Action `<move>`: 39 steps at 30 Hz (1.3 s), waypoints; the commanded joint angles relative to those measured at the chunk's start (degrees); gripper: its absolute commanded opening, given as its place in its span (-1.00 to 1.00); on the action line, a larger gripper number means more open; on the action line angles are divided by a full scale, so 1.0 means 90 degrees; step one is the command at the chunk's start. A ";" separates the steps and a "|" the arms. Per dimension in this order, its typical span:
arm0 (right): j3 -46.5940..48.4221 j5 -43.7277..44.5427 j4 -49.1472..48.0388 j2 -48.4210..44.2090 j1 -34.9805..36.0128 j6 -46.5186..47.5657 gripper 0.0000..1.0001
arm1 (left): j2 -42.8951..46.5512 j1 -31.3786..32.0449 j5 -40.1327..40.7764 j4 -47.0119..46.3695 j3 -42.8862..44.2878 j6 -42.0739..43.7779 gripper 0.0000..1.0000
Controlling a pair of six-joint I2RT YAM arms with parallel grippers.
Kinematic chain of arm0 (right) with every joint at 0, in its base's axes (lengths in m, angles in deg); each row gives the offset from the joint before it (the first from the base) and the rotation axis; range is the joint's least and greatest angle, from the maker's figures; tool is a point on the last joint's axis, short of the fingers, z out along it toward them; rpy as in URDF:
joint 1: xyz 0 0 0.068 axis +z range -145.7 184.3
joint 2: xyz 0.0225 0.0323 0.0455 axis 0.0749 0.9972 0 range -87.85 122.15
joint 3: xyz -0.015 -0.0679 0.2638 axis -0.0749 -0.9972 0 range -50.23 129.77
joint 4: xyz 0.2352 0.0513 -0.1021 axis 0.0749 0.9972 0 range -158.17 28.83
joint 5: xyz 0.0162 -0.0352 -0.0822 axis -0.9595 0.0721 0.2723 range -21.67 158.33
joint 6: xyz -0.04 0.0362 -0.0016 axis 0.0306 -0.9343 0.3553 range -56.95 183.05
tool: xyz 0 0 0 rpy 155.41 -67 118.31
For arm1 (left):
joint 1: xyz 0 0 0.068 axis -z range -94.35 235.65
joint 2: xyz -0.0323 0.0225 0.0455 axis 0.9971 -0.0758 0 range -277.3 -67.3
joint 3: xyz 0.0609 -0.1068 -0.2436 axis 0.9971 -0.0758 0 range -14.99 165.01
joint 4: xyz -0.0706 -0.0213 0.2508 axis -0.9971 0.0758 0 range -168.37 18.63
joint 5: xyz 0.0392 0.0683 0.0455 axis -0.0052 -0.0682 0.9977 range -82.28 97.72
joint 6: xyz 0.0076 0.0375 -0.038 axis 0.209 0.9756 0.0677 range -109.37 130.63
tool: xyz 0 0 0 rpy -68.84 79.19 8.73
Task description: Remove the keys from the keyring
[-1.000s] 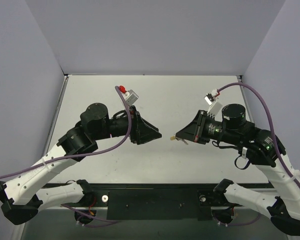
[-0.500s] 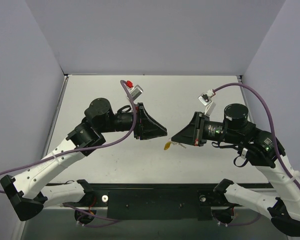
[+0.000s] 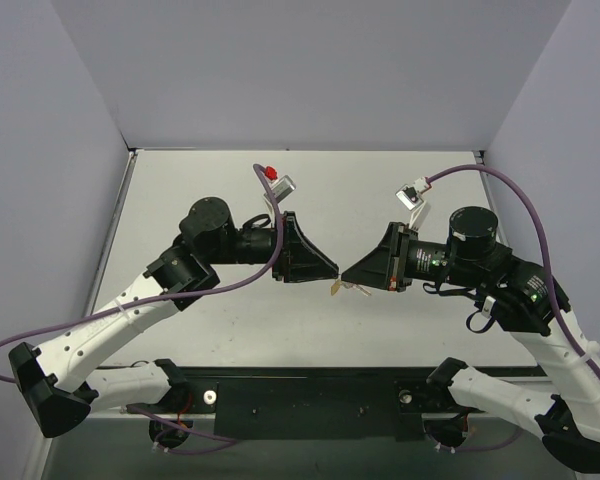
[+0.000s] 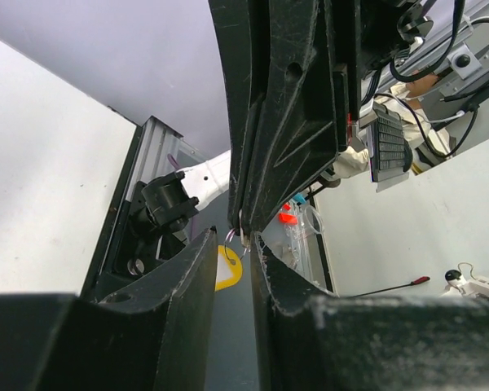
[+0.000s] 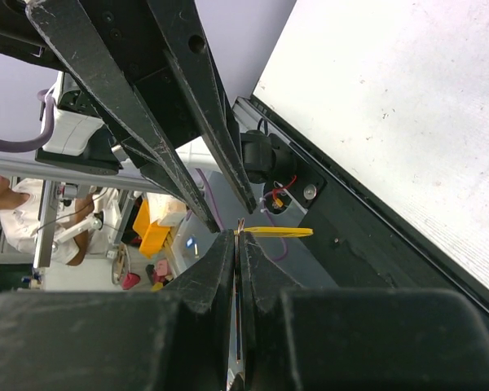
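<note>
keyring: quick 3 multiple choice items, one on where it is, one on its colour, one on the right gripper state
1. Where is the keyring? A lying at the back; B hanging at the right gripper tip; C out of view.
2. Its colour? A yellow-orange; B blue; C green.
3. The right gripper is: A wide open; B hidden; C shut.
Answers: 1 B, it dangles off that tip; 2 A, plain from above; 3 C, its fingers press together in the wrist view.

Table (image 3: 380,190): white, matt, faintly speckled.
Fingers (image 4: 187,309): black plastic, scuffed, dull.
Keyring (image 5: 277,232): yellow, smooth, plastic-looking.
Key (image 3: 357,291): silvery metal, shiny.
Cable (image 3: 480,168): purple, smooth sheath.
Arm shells (image 3: 110,322): white plastic, slight gloss.
</note>
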State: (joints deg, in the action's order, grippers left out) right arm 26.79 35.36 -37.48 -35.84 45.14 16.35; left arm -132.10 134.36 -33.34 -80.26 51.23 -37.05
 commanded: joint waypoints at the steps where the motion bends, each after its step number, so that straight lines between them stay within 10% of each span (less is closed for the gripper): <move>1: -0.0022 -0.0155 -0.0305 -0.0027 -0.0045 -0.0046 -1.00 | 0.0002 0.0066 -0.0213 -0.0474 0.0035 -0.0044 -0.38; 16: -0.0110 -0.0116 -0.0608 -0.0115 -0.0026 -0.0163 -1.00 | 0.0070 0.0154 -0.0350 -0.0658 -0.0072 -0.0132 -0.53; 22: -0.0139 -0.0087 -0.0647 -0.0124 -0.0026 -0.0182 -1.00 | 0.0080 0.0184 -0.0311 -0.0844 -0.0082 -0.0278 -1.00; 39: -0.0275 0.1524 -0.0715 -0.0398 -0.0016 -0.0417 -1.00 | -0.0212 0.0993 0.2061 -0.0269 0.0719 -0.0532 -1.00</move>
State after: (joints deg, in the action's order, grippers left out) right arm 25.65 42.90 -40.23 -39.43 45.16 13.60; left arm -133.17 139.63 -22.52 -81.88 52.54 -41.51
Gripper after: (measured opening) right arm 0.006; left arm 0.015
